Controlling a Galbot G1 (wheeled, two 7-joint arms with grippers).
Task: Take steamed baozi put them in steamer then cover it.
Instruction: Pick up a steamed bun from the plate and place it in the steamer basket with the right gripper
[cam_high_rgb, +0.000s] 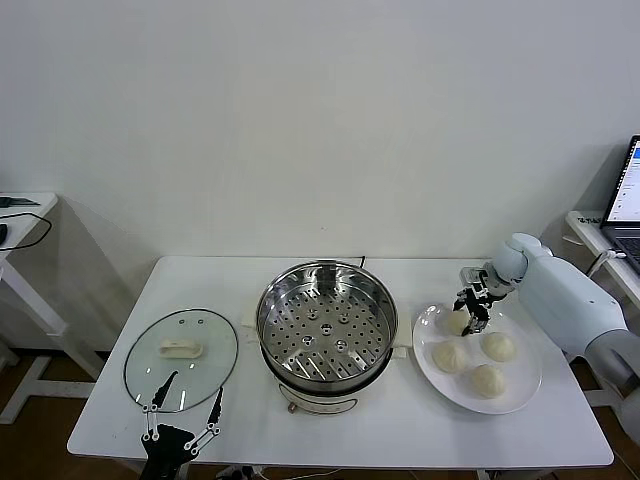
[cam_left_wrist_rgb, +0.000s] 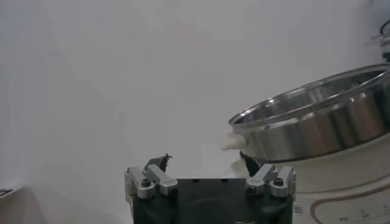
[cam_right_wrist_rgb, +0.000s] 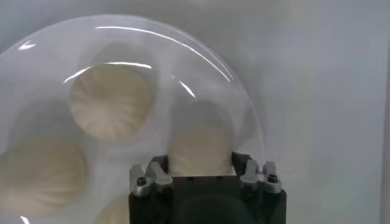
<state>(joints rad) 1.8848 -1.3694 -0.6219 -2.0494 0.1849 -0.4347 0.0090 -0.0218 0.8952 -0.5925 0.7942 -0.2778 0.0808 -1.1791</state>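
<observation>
The steamer (cam_high_rgb: 325, 322) stands uncovered mid-table, its perforated tray bare. The cover (cam_high_rgb: 181, 360), clear glass with a cream handle, lies flat to its left. On the white plate (cam_high_rgb: 525, 385) at the right sit several steamed baozi. My right gripper (cam_high_rgb: 470, 315) is down at the plate's far-left side, closing on the baozi (cam_high_rgb: 456, 323) there. In the right wrist view that bun (cam_right_wrist_rgb: 200, 143) fills the space between the fingers (cam_right_wrist_rgb: 239, 163), with three more buns (cam_right_wrist_rgb: 109, 100) to its left. My left gripper (cam_high_rgb: 185, 405) hangs open at the front left by the cover, holding nothing (cam_left_wrist_rgb: 204, 161).
A laptop (cam_high_rgb: 625, 200) sits on a side surface at the far right, behind the right arm. Another small table (cam_high_rgb: 20, 215) with a cable stands at the far left. The steamer's wall (cam_left_wrist_rgb: 317, 122) rises close by the left gripper.
</observation>
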